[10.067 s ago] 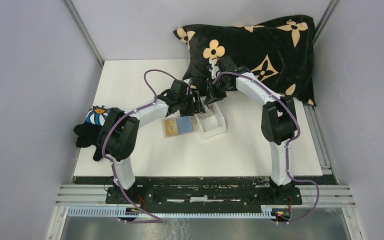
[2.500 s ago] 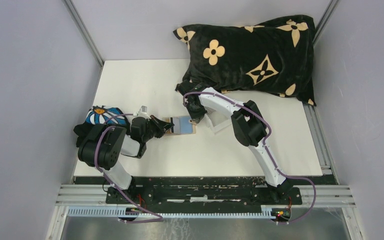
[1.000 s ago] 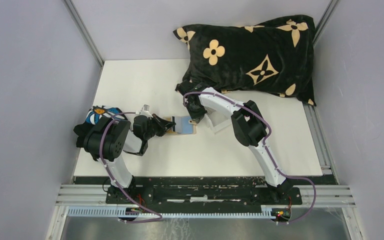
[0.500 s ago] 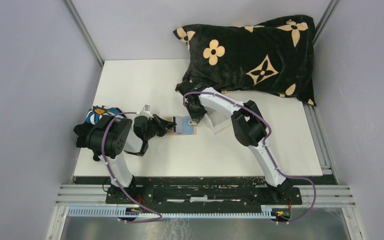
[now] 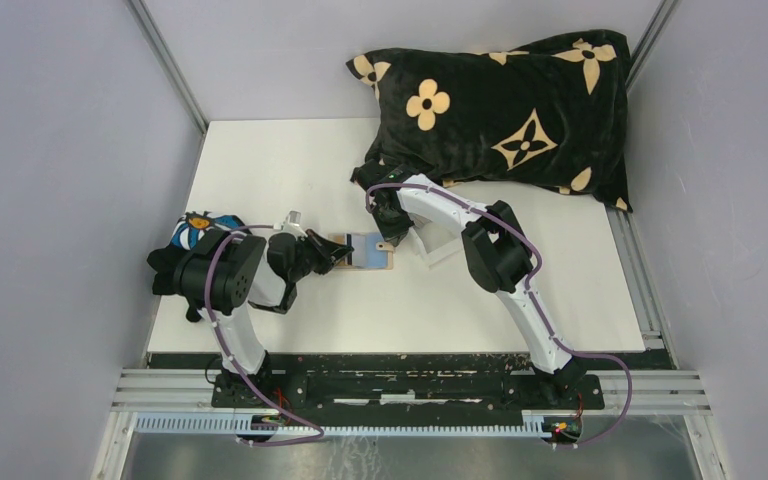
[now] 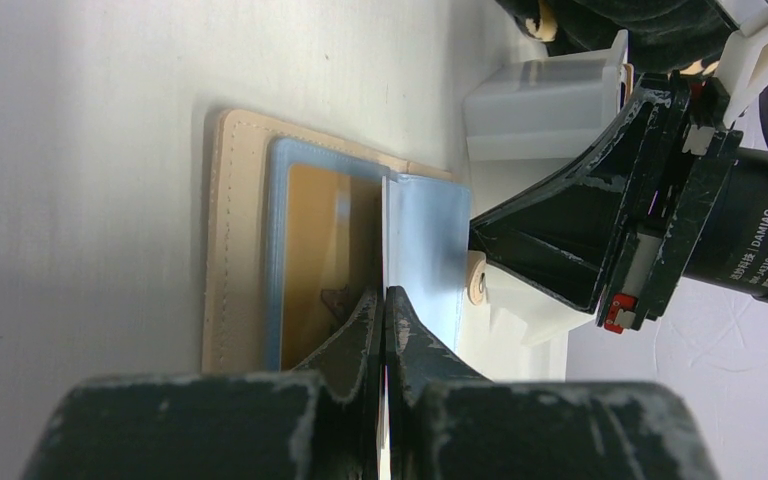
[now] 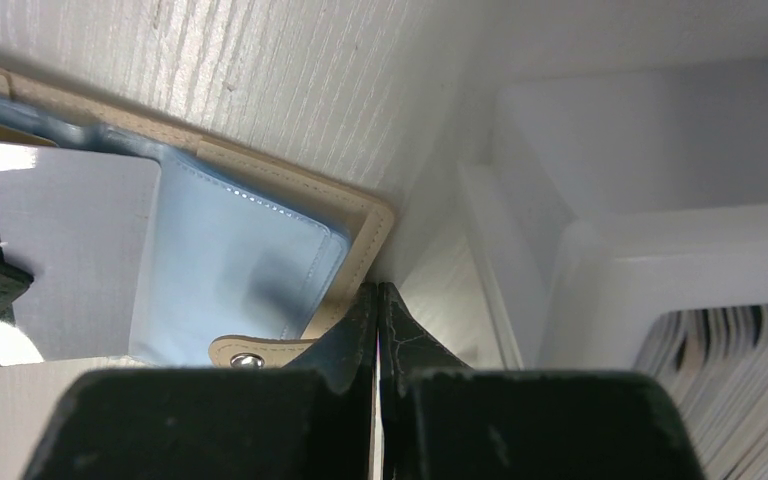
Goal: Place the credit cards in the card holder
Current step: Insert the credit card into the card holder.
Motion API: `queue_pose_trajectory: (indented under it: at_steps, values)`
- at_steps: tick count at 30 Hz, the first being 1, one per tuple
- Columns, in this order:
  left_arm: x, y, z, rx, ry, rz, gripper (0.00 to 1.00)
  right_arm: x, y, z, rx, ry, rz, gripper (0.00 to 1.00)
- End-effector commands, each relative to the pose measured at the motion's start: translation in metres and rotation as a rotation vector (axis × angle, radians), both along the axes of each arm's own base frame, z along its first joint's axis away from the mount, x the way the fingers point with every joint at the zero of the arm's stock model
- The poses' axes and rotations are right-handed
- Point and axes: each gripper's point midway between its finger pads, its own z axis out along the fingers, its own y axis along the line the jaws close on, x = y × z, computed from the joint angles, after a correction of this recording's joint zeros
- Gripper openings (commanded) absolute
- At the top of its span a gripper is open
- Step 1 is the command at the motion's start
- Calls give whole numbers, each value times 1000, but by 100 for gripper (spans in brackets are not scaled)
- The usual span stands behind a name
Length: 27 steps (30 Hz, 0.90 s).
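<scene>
White table [image 5: 260, 170] sitting between grey walls [image 5: 60, 150]. Black flowered pillow [image 5: 520, 100] lying far right. Daisy-print cloth [image 5: 195, 232] at the left edge, partly under my left arm. Card holder [image 6: 230, 230] lying open mid-table, just left of the clear box [image 7: 660, 230].

My left gripper [image 6: 383, 296] is pinching a grey credit card [image 7: 70, 240] edge-on at the holder's blue sleeve [image 7: 230, 260]. My right gripper [image 7: 376, 292] is pressing together by the snap tab [image 7: 248, 358]; cannot tell whether it is catching the leather. More cards [image 7: 730, 400] standing in the box, cut off by the frame.

Tan card holder [image 5: 360, 251] lying open flat, blue sleeves up, yellowish card [image 6: 320, 250] sleeved, grey card [image 7: 70, 230] standing edge-on at its middle.
</scene>
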Motion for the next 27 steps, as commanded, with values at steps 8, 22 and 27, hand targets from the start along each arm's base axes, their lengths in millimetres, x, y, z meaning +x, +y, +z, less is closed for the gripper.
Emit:
queue_pose_trajectory:
  at_steps: [8,22,27]
  values:
    - [-20,-1,-12,-18,56,-5,3,2,4,-6,7,9,-20,1]
    - [-20,-6,-5,-49,29,-21,3,-1,5,-8,6,18,-17,1]
    - [-21,-7,-1,-68,21,-23,3,-2,5,-10,4,27,-14,1]
